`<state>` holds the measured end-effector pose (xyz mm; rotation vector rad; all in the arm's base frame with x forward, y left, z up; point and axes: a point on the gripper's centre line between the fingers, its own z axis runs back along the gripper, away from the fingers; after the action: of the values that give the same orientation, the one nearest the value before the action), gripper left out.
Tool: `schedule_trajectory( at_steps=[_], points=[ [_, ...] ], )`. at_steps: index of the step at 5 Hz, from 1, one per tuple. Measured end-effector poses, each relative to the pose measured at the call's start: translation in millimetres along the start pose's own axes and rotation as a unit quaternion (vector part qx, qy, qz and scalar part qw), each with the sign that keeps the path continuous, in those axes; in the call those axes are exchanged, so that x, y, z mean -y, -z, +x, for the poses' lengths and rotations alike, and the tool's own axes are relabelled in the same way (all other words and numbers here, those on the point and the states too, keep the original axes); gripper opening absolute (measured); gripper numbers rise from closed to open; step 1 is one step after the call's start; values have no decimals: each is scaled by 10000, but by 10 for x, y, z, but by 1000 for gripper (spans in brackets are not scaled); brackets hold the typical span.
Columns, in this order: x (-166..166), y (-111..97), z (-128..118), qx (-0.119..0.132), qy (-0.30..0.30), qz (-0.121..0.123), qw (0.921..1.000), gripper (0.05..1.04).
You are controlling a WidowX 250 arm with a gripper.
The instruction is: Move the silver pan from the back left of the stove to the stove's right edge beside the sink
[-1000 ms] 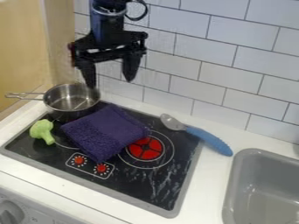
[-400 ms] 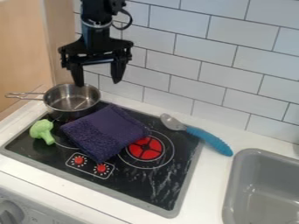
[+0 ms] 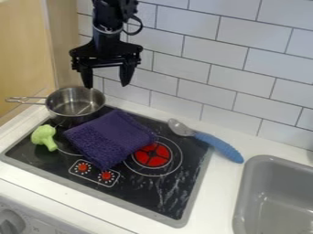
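Hanging near the edge of the pot (image 3: 68, 119), the pincer (image 3: 107, 85) gapes wide, empty.

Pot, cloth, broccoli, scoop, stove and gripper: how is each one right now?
Gripper: open, holding nothing
Pot: upright, no lid
Purple cloth: folded, lying down
Broccoli: lying on its side
Blue-handled scoop: lying down
Stove: can't tell if it's on

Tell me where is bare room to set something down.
Free: the stovetop, front right, between red burner and front edge; the counter between stovetop and sink, below the blue handle. Crowded: the left, with pot, broccoli and purple cloth.
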<state>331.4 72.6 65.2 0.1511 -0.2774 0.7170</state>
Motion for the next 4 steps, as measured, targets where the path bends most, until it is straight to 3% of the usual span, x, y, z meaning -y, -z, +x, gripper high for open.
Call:
schedule_trajectory(
  at_steps=[1, 3, 4],
  points=[
    [-83, 187, 64, -96, -95, 181, 9997, 1000],
    [-141, 418, 79, -283, -231, 262, 9990, 1000],
    [-130, 539, 18, -446, -182, 282, 9984, 947]
  ],
)
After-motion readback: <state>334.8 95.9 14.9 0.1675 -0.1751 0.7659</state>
